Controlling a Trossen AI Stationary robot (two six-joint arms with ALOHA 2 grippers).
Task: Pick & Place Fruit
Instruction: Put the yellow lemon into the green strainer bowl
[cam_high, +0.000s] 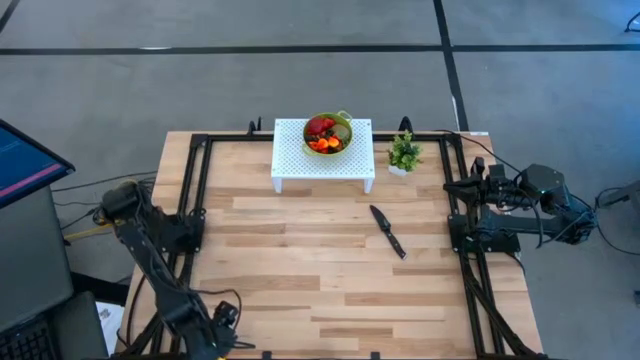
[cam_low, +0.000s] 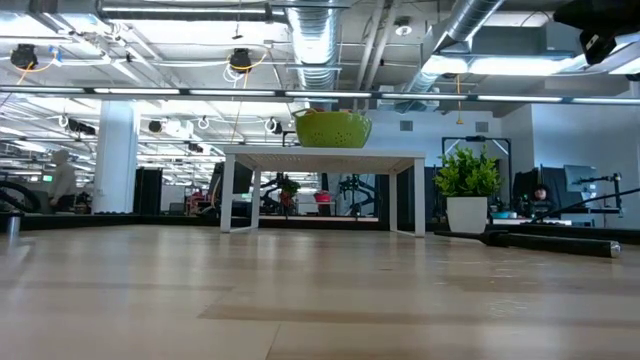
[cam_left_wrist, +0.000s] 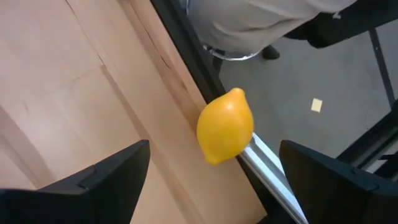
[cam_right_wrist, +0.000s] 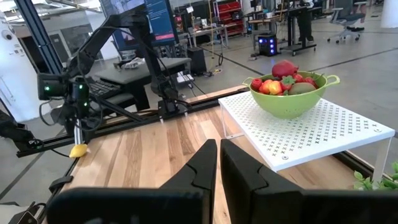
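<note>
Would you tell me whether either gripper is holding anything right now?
Nothing is held. The lemon lies between the left gripper's open jaws, ungripped; the right gripper is shut empty.

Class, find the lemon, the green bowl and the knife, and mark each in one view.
lemon (cam_left_wrist: 225, 126), left wrist view, middle of its yellow skin.
green bowl (cam_right_wrist: 287, 102), right wrist view, front of its outer wall.
knife (cam_high: 387, 231), high view, midway along its length.

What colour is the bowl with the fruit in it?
Green; the bowl shows best in the right wrist view.
</note>
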